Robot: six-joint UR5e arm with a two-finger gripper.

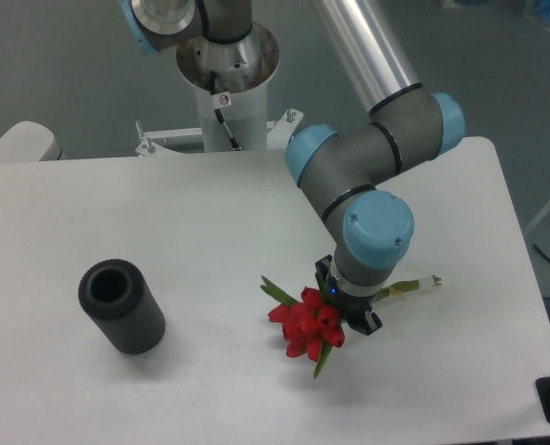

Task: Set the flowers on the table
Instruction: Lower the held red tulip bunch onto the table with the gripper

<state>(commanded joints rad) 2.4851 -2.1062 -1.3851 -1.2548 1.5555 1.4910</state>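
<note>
Lower right of centre: my pincer (347, 311) held the flowers (309, 330) by the stems, my own wrist hiding the fingers from the camera, so I could not tell how far they stood apart. The red blooms hung above the table (210, 222), leaves fanned toward the bottom of the frame, while the pale stem ends poked out to the right of my wrist. The bunch did not yet rest on the white surface but was held up above it. Far off at lower left lay the dark ribbed cylinder (121, 307), standing upright and well apart. To finish cleanly, I judged, I should settle the bunch flat, part the fingers gently, and lift straight up without snagging the leaves.
</note>
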